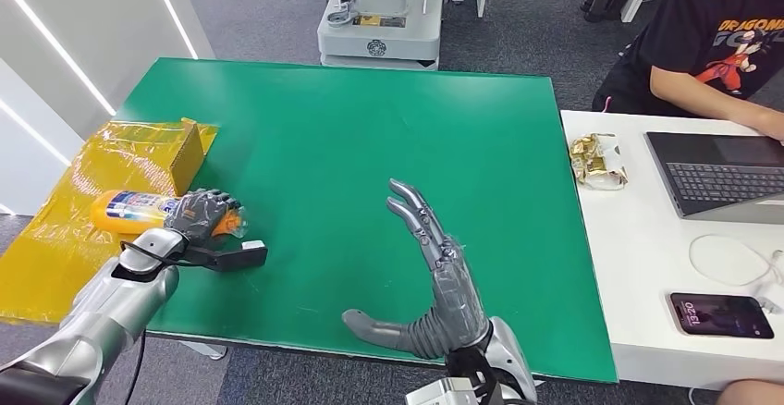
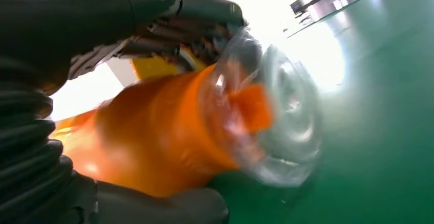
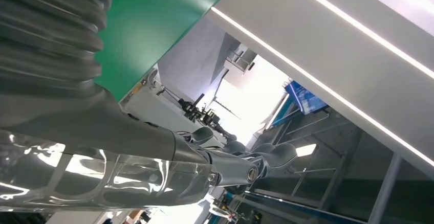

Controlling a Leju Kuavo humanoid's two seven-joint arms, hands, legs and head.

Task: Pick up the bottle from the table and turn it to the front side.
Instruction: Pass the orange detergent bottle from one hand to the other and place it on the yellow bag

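Head view shows you the left hand (image 1: 205, 213) clamped on the orange bottle (image 1: 129, 209) at lower left, right hand (image 1: 434, 276) with fingers spread; turn it carelessly and the smooth body could slip loose.

Person's black T-shirt (image 1: 716, 26), head view: print reads "DRAGON" on the top line; lettering on the line below is partly cut off, not read. Phone (image 1: 721, 315) on the white table (image 1: 647, 266): screen shows "13:20", seen upside down. Orange bottle (image 1: 129, 209): blue-and-white label carries print, too small to read. Base unit (image 1: 379, 30) beyond the green table (image 1: 351, 146): round emblem on its front, illegible.
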